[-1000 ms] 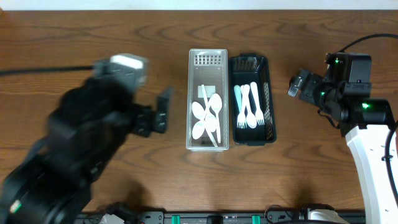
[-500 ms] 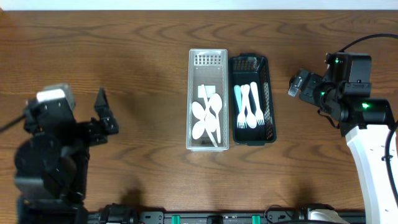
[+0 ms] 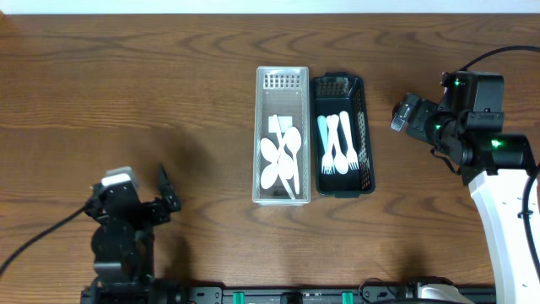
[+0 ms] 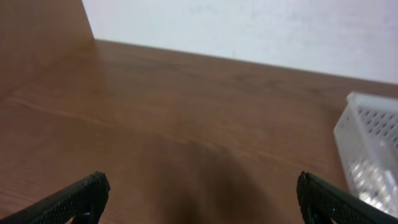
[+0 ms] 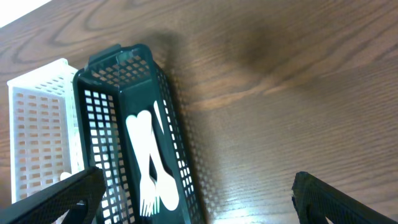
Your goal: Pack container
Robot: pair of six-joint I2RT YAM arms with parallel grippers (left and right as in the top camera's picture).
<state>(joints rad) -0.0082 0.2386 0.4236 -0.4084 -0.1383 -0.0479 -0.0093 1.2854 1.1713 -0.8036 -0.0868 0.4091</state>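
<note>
From overhead, a white basket (image 3: 283, 82) and a dark basket (image 3: 366, 127) stand side by side, long walls touching, at the middle of the wooden table (image 3: 169, 84). The white one holds a heap of white spoons (image 3: 283, 156), and the dark one, on its right, holds several forks (image 3: 340, 143) lying lengthwise, one of them pale blue. The left arm (image 3: 122, 232) sits low at the near left edge of the table, well apart from both baskets. The right arm (image 3: 472, 127) stands to the right of the dark basket, its tip pointing toward it but clear of it. In the left wrist view, the left gripper (image 4: 202, 193) has its two dark fingertips spread wide at the lower corners with only bare table between them. A corner of the white basket shows blurred at the right edge, below a pale wall (image 4: 249, 25). In the right wrist view, the right gripper (image 5: 199, 186) is likewise spread apart and holds nothing. The dark basket with its forks lies below and to the left of the camera, with the white basket beyond it at the left edge.
</note>
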